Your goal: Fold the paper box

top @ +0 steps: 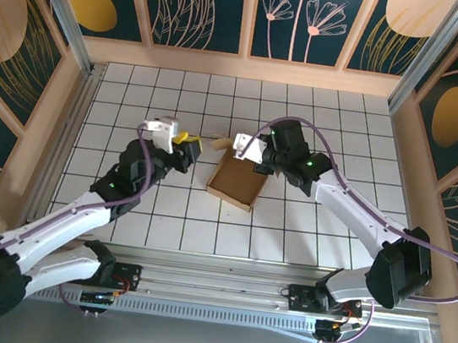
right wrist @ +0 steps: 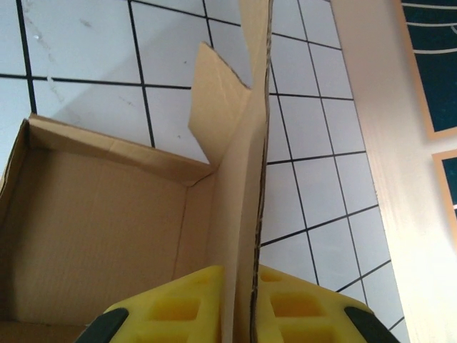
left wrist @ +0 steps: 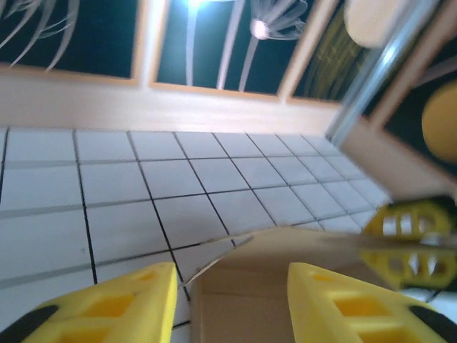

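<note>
Wall of the paper box stands upright, between the part-open jaws of the right gripper; left gripper, jaws wide apart, faces the box's far-left corner.

text: none readable | labels: none | numbers: none

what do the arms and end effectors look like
White links, black joints on left arm and right arm, a purple cable along each, small green lights. Left end effector and right end effector: yellow fingers with recessed pockets.
</note>
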Controlling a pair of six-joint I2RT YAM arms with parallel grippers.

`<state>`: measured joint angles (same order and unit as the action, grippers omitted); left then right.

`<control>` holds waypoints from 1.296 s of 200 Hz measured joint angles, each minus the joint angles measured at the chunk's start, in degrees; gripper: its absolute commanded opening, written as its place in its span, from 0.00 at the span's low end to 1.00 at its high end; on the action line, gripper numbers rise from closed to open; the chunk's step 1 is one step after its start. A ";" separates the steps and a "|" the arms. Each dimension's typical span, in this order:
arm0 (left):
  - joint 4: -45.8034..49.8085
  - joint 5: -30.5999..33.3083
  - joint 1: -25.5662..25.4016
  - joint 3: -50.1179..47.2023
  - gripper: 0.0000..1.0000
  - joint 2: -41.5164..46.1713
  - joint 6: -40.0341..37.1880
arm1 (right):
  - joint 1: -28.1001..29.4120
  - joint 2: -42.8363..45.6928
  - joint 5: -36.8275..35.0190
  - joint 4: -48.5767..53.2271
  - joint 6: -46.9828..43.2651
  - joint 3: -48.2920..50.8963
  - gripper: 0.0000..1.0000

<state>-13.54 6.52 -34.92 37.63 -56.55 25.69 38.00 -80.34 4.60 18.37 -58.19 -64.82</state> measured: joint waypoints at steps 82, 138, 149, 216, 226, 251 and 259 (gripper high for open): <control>15.56 -16.94 11.67 16.37 0.33 -31.91 8.39 | -3.58 -0.57 5.97 -0.39 0.09 -2.03 0.16; 14.73 -23.10 14.27 23.23 0.28 -42.62 6.29 | -5.68 -2.54 10.19 -0.22 0.13 -5.11 0.15; 13.73 -25.31 14.64 23.67 0.25 -44.06 5.88 | -5.77 -2.93 10.67 0.07 0.11 -5.20 0.15; 8.59 -36.46 14.62 23.54 0.09 -45.57 4.55 | -5.84 -4.72 12.07 1.60 0.07 -6.49 0.11; 7.74 -37.51 14.62 23.23 0.08 -45.57 4.57 | -5.84 -4.90 12.04 1.64 0.09 -6.78 0.09; 6.23 -39.80 14.62 22.29 0.08 -45.57 4.79 | -6.10 -5.22 12.28 2.10 0.20 -7.37 0.06; 6.03 -40.28 14.62 22.18 0.07 -45.57 4.76 | -6.10 -5.35 12.46 2.36 0.13 -7.50 0.06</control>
<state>-7.51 -33.76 -20.29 59.81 -102.13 30.46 31.90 -85.69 17.06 20.73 -58.06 -72.31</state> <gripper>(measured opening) 0.079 0.078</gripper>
